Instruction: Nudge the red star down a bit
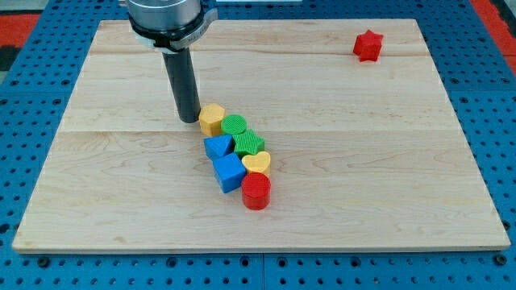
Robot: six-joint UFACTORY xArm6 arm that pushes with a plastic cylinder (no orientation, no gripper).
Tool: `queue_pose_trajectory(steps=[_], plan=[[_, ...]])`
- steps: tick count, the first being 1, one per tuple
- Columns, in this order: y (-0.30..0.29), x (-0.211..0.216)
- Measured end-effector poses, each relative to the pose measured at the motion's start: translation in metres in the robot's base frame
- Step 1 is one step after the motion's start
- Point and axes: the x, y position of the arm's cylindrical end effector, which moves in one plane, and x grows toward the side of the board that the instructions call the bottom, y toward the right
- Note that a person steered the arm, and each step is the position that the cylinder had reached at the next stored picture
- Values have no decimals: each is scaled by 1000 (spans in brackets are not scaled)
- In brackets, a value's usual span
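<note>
1. Near the view's top left, the arm ends in a straight dark rod; it carries no jaws at all, so nothing opens, closes or clamps. My tip (189, 120) rests on the wooden board (387, 177).
2. Just to the view's right of my tip sits the yellow block (211, 118), roughly hexagonal, so close that whether they touch cannot be told.
3. From that yellow block a tight cluster runs toward the view's bottom right: a green round block (235, 124), a second green block (250, 142) of unclear shape, a blue block (218, 147) of unclear shape, a yellow heart (256, 163), a blue cube (229, 173) and a red cylinder (256, 192). Neighbours in the cluster press against one another.
4. Alone near the view's top right corner of the board stands the red star (368, 45), well apart from the cluster and from my tip.
5. No container shows; every block lies directly on the board, which sits on a blue perforated table (500, 121).
</note>
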Motion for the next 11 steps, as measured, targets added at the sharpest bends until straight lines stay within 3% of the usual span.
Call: queue_pose_trajectory(steps=[2, 4, 5, 7, 9, 11], plan=[[39, -21], [52, 14], [93, -26], [262, -53], [374, -139], [276, -178]])
